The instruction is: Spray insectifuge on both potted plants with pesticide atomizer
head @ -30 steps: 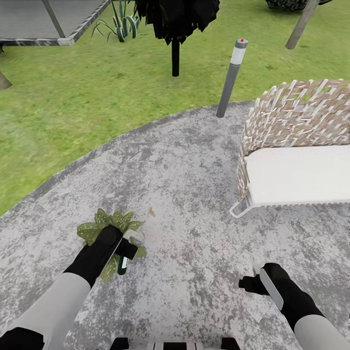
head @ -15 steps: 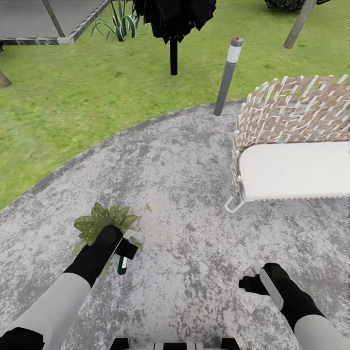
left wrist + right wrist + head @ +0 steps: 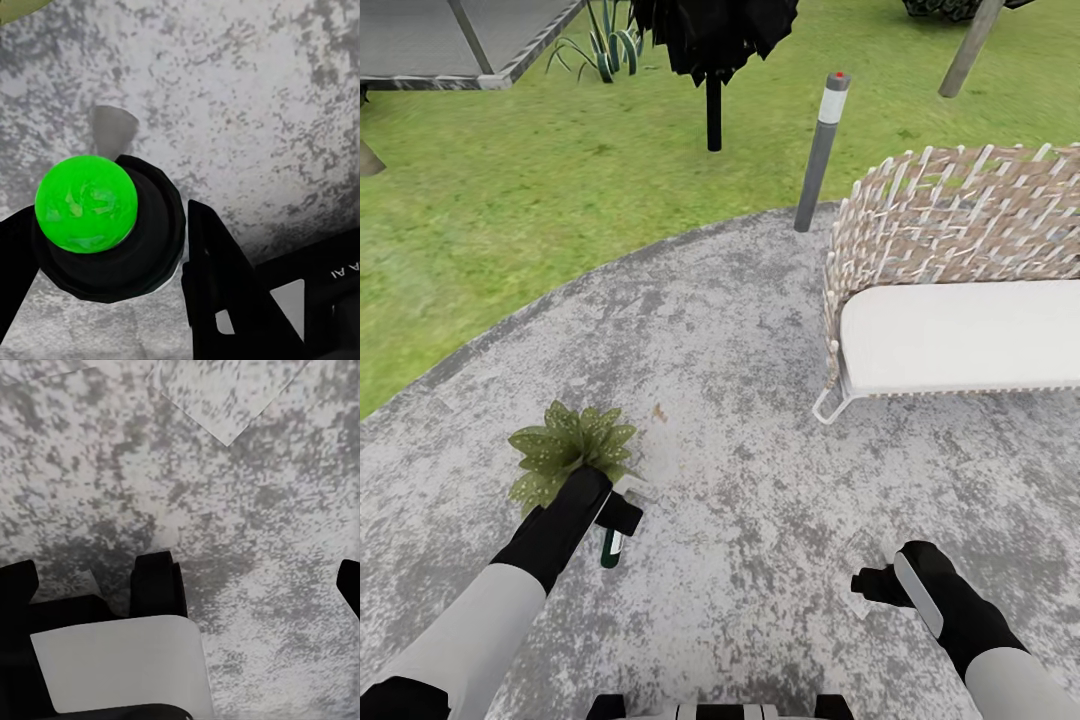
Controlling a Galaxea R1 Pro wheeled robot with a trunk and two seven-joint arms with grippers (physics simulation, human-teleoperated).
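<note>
My left gripper is shut on the pesticide atomizer, a slim dark green bottle with a white label hanging down from the fingers. It hovers over the stone patio at the near edge of one potted plant, a rosette of speckled green leaves. In the left wrist view the atomizer's black top carries a bright green ball, with a black finger on either side. My right gripper is open and empty above bare patio. The second potted plant is out of view.
A wicker seat with a white cushion stands ahead on the right. A grey bollard lamp rises at the patio's far edge. On the lawn beyond are a black shape on a post and an agave.
The whole view has shifted, so the camera moved. The potted plant now lies farther ahead of my left gripper, which covered more of it before. Both arms keep their pose.
</note>
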